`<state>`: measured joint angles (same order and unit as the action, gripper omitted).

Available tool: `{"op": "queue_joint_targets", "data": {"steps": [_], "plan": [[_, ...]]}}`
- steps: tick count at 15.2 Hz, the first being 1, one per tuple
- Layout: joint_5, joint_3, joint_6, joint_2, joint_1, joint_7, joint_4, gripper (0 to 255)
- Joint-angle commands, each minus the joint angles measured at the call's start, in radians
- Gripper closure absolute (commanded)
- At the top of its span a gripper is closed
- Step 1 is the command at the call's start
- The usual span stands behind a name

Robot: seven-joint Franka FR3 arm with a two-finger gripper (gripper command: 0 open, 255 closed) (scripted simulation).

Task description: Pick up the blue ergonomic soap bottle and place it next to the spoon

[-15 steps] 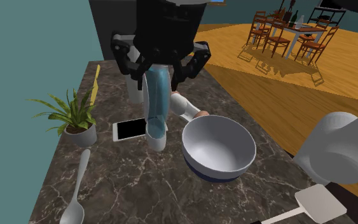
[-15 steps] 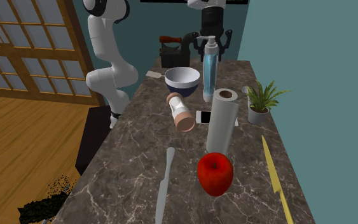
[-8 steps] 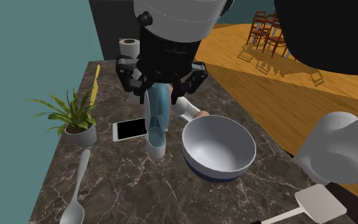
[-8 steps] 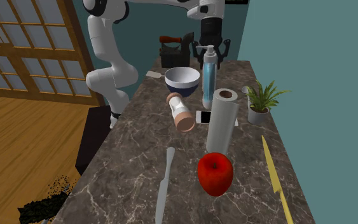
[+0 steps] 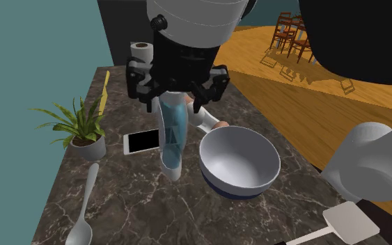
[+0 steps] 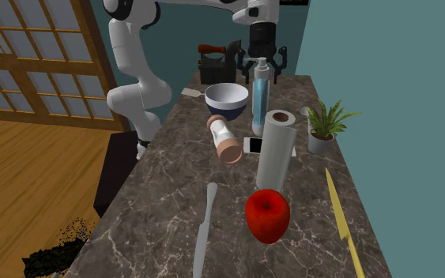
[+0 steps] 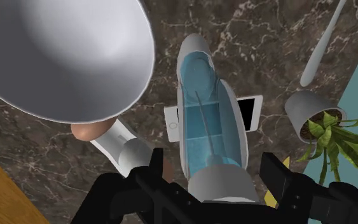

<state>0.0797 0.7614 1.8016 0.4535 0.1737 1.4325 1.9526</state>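
The gripper (image 5: 175, 97), open around the soap bottle (image 5: 173, 132), has dipped lower; the spoon (image 5: 86, 202) waits at the shoulder view's 8 o'clock.

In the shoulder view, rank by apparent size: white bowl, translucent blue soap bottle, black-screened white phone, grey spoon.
white bowl
translucent blue soap bottle
then grey spoon and black-screened white phone, too alike to rank, the spoon being nearer the camera

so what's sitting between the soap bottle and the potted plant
A smartphone lies flat there, between the blue bottle and the potted plant. The shoulder view shows it best.
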Motion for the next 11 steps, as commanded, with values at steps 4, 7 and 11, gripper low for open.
{"op": "queue_joint_targets", "data": {"steps": [4, 7, 11], "plan": [[0.000, 0.000, 0.000, 0.000, 0.000, 0.000, 0.000, 0], [0.000, 0.009, -0.101, -0.004, -0.002, 0.000, -0.105, 0], [0.001, 0.014, -0.128, -0.008, -0.003, 0.001, -0.135, 0]]}}
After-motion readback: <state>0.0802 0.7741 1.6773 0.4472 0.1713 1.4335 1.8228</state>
